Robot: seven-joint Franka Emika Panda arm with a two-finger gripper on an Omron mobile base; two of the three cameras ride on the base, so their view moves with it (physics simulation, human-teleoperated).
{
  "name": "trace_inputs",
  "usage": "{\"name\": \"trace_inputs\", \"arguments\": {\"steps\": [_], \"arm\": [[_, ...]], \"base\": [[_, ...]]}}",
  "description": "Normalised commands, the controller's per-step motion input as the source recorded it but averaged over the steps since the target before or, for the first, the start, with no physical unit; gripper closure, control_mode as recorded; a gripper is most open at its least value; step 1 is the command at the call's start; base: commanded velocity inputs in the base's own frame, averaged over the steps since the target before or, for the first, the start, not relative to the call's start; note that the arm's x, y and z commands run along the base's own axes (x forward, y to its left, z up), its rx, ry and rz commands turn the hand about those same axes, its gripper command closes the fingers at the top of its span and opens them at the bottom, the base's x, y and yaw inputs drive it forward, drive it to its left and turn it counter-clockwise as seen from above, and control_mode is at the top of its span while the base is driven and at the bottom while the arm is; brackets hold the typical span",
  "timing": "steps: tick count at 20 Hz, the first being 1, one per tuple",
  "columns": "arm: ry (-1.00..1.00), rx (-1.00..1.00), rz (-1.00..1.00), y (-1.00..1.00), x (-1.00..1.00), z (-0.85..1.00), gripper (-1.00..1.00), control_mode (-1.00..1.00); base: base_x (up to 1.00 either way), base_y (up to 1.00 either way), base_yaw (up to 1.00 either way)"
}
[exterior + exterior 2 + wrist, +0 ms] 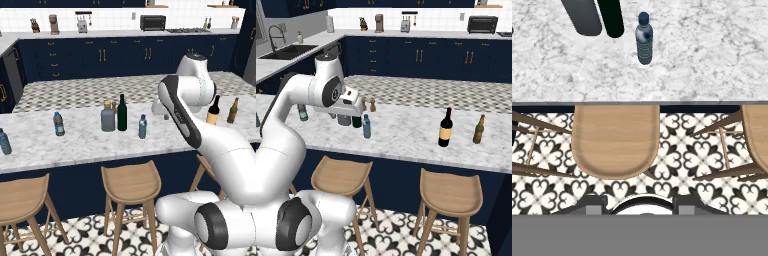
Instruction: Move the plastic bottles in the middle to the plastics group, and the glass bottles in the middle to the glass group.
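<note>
Small pale-blue water bottle (pixel 644 40) stands upright on the counter (pixel 85 145), a little in from its front edge, the right-hand item of the middle cluster. Jaws: they hang short of the counter's front edge, looking down. Only the dark tips show at the bottom of the hand view and I cannot tell how wide they stand; nothing is seen between them, so I judge them empty. The water bottle lies ahead of the jaws and is not yet centred between the tips. Risk 1: a descent off centre may bring one tip onto the cap or shoulder, and a light, narrow bottle would likely tip or skid. Just beside it to the left stand the tall dark-green bottle (pixel 612 17) and the squat grey bottle (pixel 582 17), close together. Risk 2: a sideways approach could brush the green one, which is tall and slim and would topple into its neighbour. Risk 3: if the jaws are too narrow they will push the bottle rather than straddle it. Further out, the plastics group (pixel 59 124) stands well to the left, and the glass group, a wine bottle (pixel 213 111) and an olive-brown bottle (pixel 232 111), to the right. Risk 4: a low carry leftward passes over the green and grey bottles, so clipping them is possible. Wooden stools (pixel 614 145) and floor lie below the edge, so anything knocked forward may fall.
</note>
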Motion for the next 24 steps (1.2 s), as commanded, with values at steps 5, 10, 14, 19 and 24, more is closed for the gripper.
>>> {"name": "trace_inputs", "arguments": {"steps": [5,10,14,19,24], "arm": [[0.02,0.0,0.02,0.0,-0.06,0.0,-1.0,-1.0],[0.0,0.0,0.0,0.0,0.0,-0.17,-1.0,-1.0],[-0.05,0.0,0.0,0.0,0.42,-0.07,-1.0,-1.0],[0.01,0.0,0.0,0.0,0.87,-0.07,-1.0,-1.0],[0.01,0.0,0.03,0.0,0.83,-0.23,-1.0,-1.0]], "base": [[0.0,0.0,0.0],[0.0,0.0,0.0],[0.0,0.0,0.0],[0.0,0.0,0.0],[0.0,0.0,0.0]]}}
